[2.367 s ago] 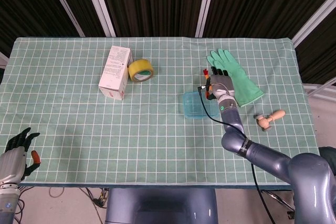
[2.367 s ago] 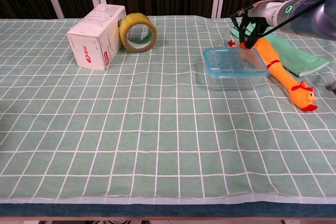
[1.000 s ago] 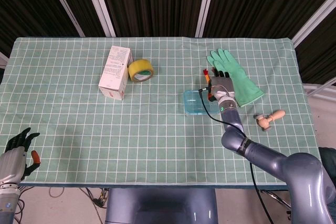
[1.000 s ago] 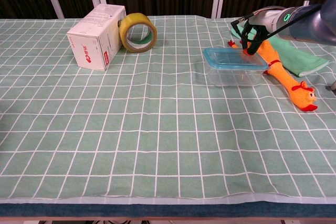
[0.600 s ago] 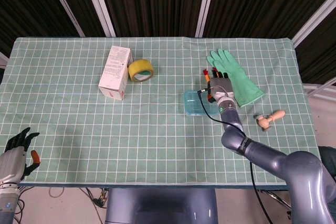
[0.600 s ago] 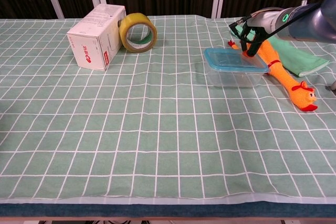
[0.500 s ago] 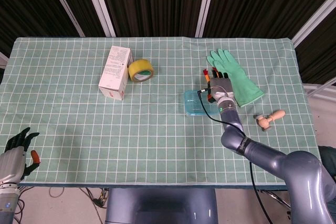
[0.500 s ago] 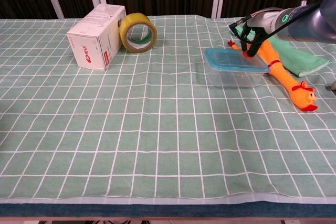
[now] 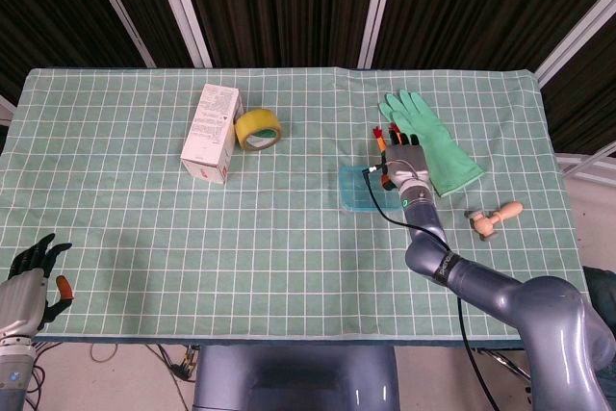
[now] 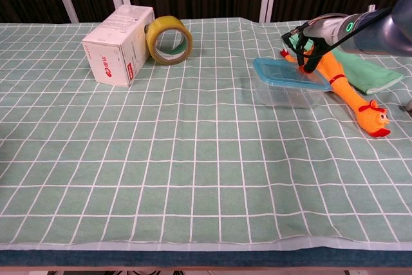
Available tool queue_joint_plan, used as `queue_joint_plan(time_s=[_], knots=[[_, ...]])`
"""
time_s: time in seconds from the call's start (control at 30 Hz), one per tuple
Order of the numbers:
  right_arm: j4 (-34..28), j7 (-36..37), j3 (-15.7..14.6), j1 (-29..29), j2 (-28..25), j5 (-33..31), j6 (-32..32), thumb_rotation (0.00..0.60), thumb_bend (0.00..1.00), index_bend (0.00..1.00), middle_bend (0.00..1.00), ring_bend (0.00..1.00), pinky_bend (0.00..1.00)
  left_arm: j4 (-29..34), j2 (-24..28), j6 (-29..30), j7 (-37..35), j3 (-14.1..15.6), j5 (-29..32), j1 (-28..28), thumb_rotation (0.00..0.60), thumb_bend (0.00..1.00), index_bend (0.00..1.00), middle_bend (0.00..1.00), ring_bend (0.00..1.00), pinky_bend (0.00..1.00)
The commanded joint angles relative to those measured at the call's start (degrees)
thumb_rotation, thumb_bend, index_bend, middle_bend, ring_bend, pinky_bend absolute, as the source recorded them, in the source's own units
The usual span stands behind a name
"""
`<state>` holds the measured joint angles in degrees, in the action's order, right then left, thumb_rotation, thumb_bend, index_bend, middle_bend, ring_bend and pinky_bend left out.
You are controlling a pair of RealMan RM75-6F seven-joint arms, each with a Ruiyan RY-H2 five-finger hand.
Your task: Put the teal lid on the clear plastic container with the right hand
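The teal lid [image 10: 290, 72] lies slightly tilted on top of the clear plastic container [image 10: 288, 93], right of the table's middle. In the head view, lid and container [image 9: 358, 190] show as one blue-green square. My right hand [image 10: 308, 44] reaches down from the far right, and its thumb presses on the lid's far right edge. From the head view the right hand [image 9: 404, 163] lies with its back upward beside the container. My left hand [image 9: 27, 278] hangs at the near left, off the table, fingers spread and holding nothing.
An orange rubber chicken [image 10: 347, 91] lies just right of the container, with a green glove [image 10: 364, 72] behind it. A white box [image 10: 118, 44] and a yellow tape roll [image 10: 169, 40] stand at the far left. A small wooden piece [image 9: 496, 217] lies near the right edge.
The lid and container have shifted slightly to the right and tilted more under my right hand. The left hand has stayed where it was.
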<state>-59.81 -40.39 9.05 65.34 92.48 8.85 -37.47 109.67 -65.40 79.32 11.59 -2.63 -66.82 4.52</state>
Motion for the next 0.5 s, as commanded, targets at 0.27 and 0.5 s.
queue_joint_plan(time_s=[0.27,0.5], knots=[[-1.98,4.13,2.49,-0.70,-0.95,4.38,-3.49,0.600,0.46,0.57,0.00,0.00,0.00,-0.11,-0.06,0.15,0.02,0.03,-0.18,-0.04,0.600,0.74,0.19,0.00,0.00,0.00],[-14.69,11.74,5.40,-5.72,-7.12,16.01,-14.61,0.600,0.45,0.02,0.00,0.00,0.00,-0.38,-0.19,0.47,0.01,0.09,-0.78,-0.10,0.600,0.74,0.19,0.00,0.00,0.00]])
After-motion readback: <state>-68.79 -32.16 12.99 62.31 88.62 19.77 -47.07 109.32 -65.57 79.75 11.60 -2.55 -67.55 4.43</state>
